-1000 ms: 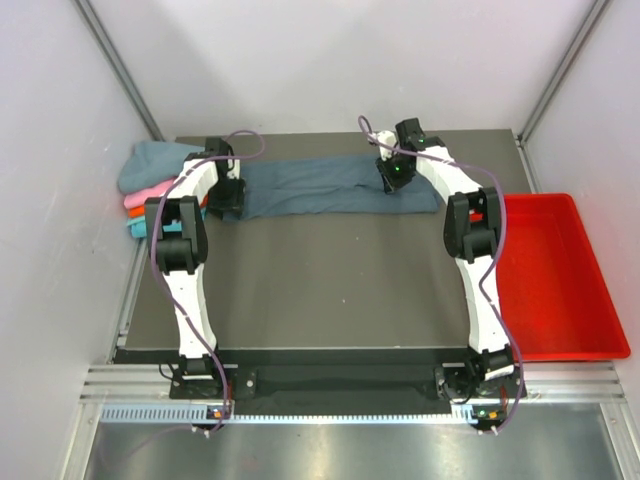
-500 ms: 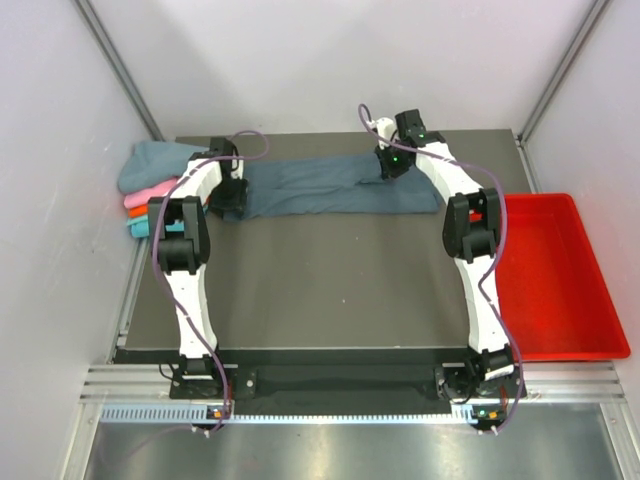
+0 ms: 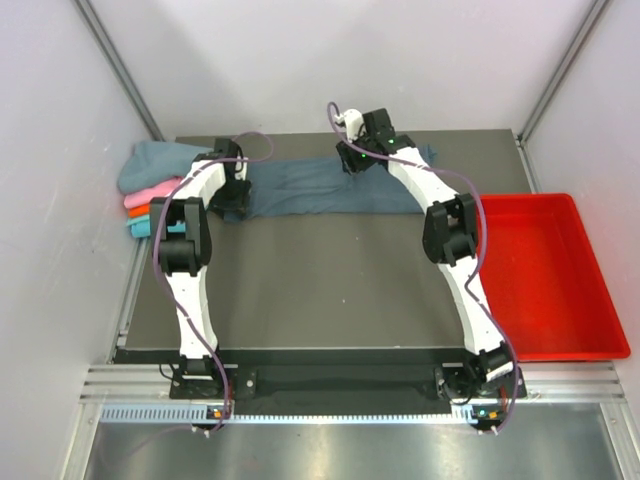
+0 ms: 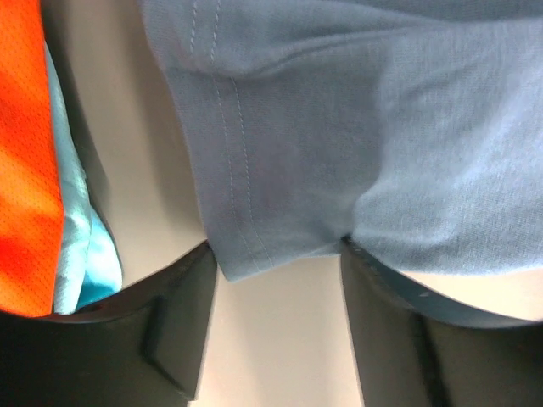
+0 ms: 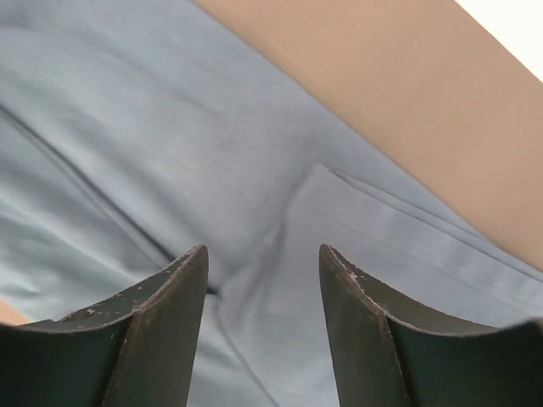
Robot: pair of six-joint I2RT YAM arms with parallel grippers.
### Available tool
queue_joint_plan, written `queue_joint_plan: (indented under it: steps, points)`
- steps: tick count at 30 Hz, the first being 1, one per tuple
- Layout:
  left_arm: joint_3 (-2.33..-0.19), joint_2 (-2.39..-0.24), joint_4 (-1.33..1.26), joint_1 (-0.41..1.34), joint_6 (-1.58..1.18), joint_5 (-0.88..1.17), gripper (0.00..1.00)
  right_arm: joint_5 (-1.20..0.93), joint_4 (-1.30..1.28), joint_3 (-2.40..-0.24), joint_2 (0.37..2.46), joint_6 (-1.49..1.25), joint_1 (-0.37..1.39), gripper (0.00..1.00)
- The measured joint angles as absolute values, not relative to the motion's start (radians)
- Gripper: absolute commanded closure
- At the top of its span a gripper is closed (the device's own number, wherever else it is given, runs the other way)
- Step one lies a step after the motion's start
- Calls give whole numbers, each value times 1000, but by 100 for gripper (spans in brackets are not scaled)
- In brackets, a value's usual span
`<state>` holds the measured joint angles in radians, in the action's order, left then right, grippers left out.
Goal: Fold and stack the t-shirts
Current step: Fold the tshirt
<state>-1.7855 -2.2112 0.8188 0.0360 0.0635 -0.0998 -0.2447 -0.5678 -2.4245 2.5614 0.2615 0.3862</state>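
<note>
Both stood with jaws apart over the blue-grey t-shirt, upper middle: left gripper, right gripper. I judged its fold in hand; next, pinch both ends.

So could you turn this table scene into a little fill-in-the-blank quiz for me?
1. The plastic tray at the right is ___.
2. The folded stack lies at the far ___ corner of the table.
3. Right over the stack's teal shirt is an ___ one.
4. The left pincer and the right pincer both hang over the same spread ___-grey t-shirt.
Missing words: red, left, orange, blue.
</note>
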Motion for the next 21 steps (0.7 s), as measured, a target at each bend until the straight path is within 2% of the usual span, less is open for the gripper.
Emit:
queue_joint_plan:
  steps: [4, 7, 13, 21]
  points:
    - [-1777, -2201, 822, 39, 67, -107, 22, -236, -561, -2406, 2547, 253, 404, 44]
    - [-1780, -2198, 828, 41, 75, -105, 18, -237, -566, -2343, 2498, 238, 384, 43]
    - [-1854, -2186, 847, 41, 81, -98, 16, -243, -580, -2200, 2360, 187, 293, 29]
    - [-1890, -2171, 851, 15, 65, -71, 23, -246, -618, -2080, 2297, 126, 179, 27]
